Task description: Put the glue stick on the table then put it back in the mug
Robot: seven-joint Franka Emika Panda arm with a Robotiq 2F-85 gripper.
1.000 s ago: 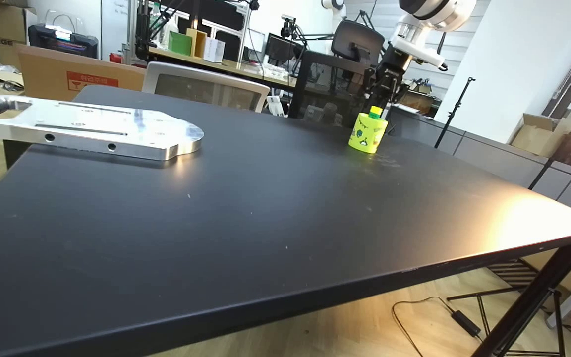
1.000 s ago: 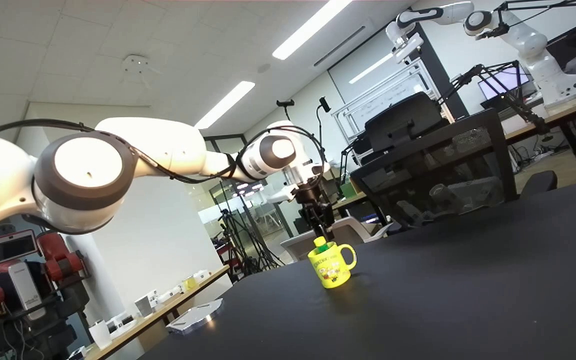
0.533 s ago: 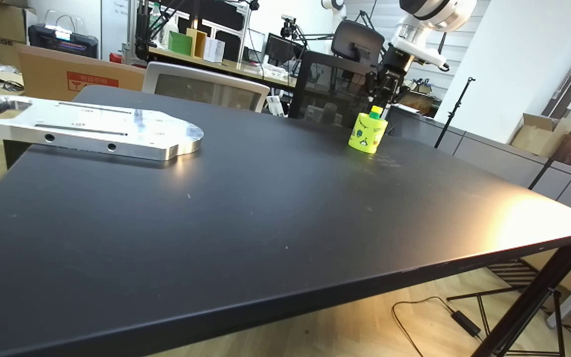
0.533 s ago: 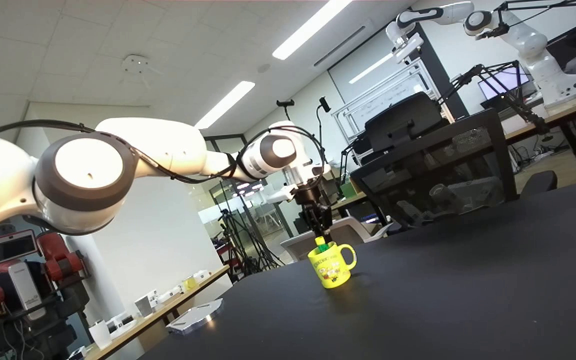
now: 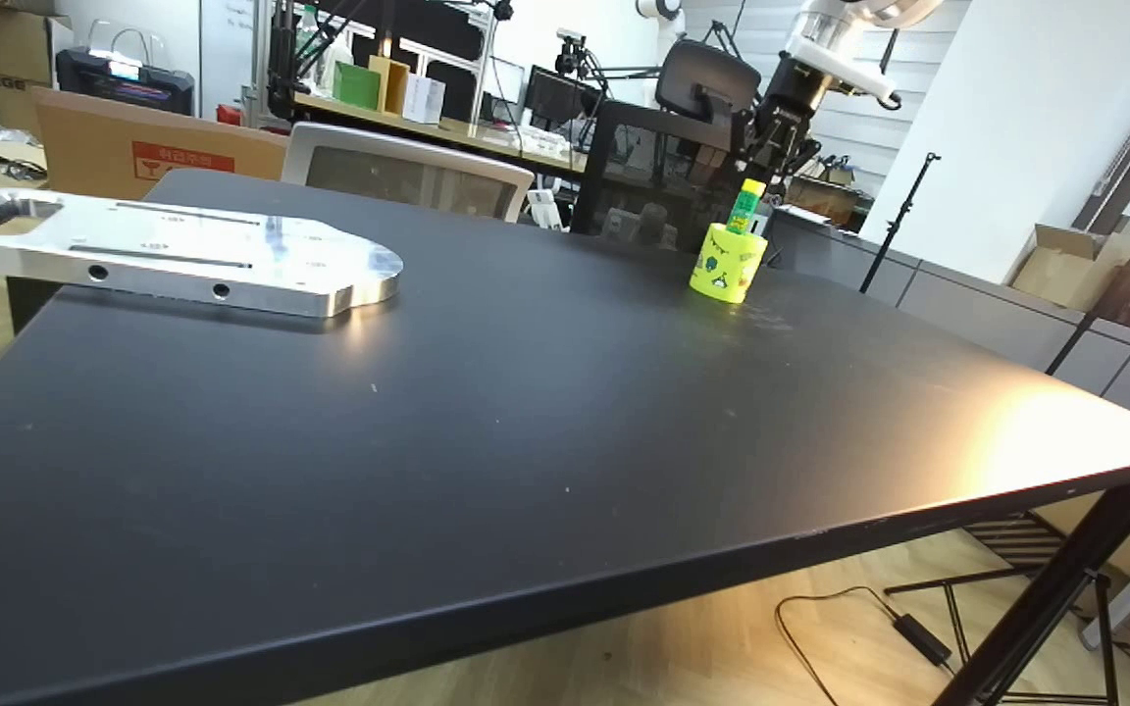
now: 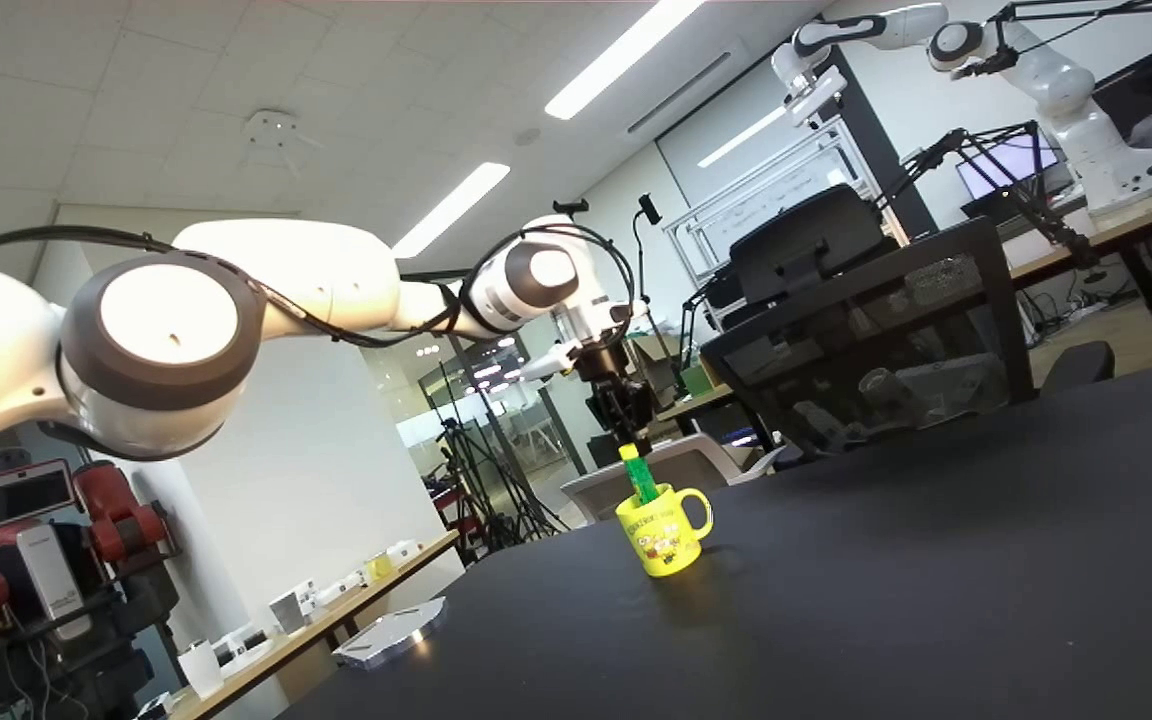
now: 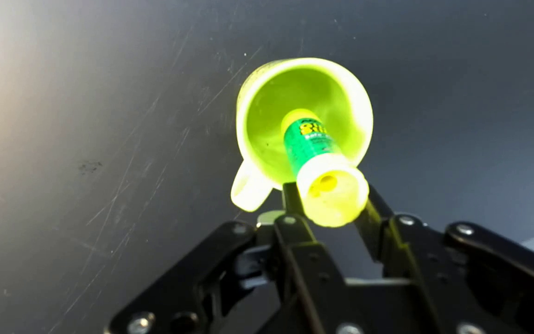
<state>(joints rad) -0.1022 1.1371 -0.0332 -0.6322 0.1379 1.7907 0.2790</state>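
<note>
the hand (image 7: 332, 195) is clamped on the stick (image 7: 309, 141) at its yellow top, opened no wider than that end. the stick stands partly out of the mug (image 6: 663, 540), its lower end within; the mug sits on the bench (image 5: 526, 422).

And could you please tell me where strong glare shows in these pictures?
In an exterior view, the table glares warm white toward the picture's right, and the plate gleams; in an exterior view, the ceiling lights burn out white; in the wrist view, the rim and handle of the mug look washed out.
</note>
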